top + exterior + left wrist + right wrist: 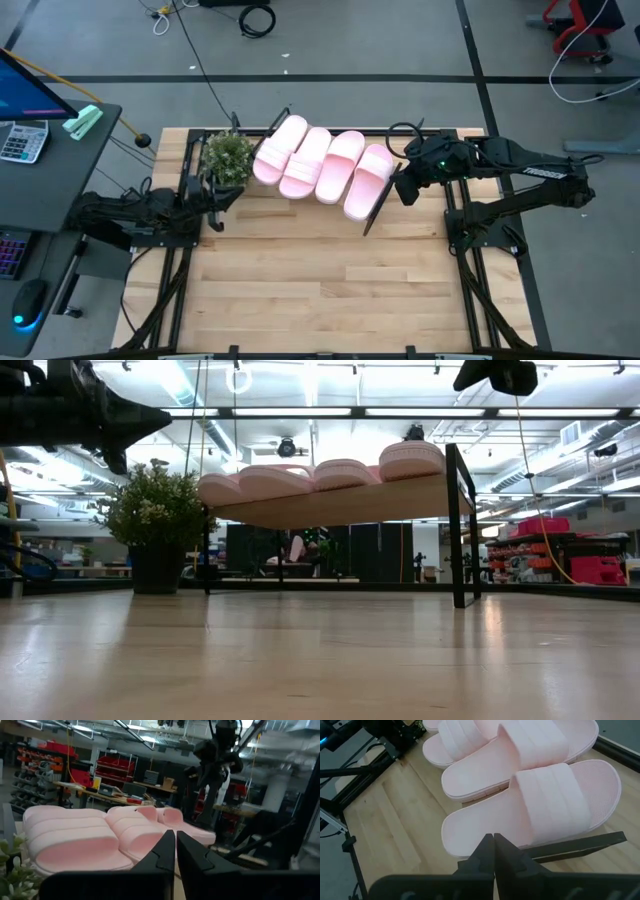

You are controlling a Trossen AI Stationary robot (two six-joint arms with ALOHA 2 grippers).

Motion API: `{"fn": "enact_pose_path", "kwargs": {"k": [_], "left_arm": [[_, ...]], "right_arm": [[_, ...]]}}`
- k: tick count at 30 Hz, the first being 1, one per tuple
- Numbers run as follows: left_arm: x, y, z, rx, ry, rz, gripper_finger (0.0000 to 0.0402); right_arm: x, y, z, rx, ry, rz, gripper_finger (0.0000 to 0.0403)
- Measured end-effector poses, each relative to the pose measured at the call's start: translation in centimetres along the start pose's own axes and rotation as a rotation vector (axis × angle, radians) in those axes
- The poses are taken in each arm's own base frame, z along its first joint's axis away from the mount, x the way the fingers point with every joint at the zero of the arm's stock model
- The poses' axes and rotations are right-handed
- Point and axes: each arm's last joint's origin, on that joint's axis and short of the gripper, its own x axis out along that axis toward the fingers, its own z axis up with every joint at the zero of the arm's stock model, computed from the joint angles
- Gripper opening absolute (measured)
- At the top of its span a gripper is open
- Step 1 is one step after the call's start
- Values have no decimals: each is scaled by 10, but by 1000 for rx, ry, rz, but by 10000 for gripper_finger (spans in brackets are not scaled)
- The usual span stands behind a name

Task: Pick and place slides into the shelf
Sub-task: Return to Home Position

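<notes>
At the far left, off the table, a dark desk carries a calculator and a small green object. The left arm reaches in well above the left edge of the butcher-block tabletop. The left gripper points toward the middle, and its fingers are pressed together on nothing. Just beyond it stands a potted plant, between this gripper and the near end of the shelf. In the left wrist view its leaves edge into the corner, beside the first sandal. The four pink slides lie side by side on the slanted board at the back of the table. Each touches or slightly overlaps its neighbour, and all have their straps up. The row runs at an angle across the tabletop. From table height the board sits raised on thin black legs, with the slides along its top and open tabletop beneath it. The right gripper hovers just beside the last slide at the shelf's right end. Its fingers are clenched shut and empty. A black bar of the shelf frame crosses between them and that sandal. At the right of the table the arm's base is mounted on the black frame. Cables trail across the floor behind the table.
</notes>
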Motion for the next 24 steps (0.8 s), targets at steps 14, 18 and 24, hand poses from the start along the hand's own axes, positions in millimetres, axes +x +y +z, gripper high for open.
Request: {"fn": "enact_pose_path", "kwargs": {"k": [14,18,24], "left_arm": [[0,-2,-6,67,66,-91,9],[-1,-4,-10,80,113,-172,23],[-3,-4,-20,99,228,-264,8]], "right_arm": [[0,-1,0,-46,-11,-20,0],[0,-1,0,-71,-11,-21,0],[0,-1,0,-81,-11,-21,0]]}}
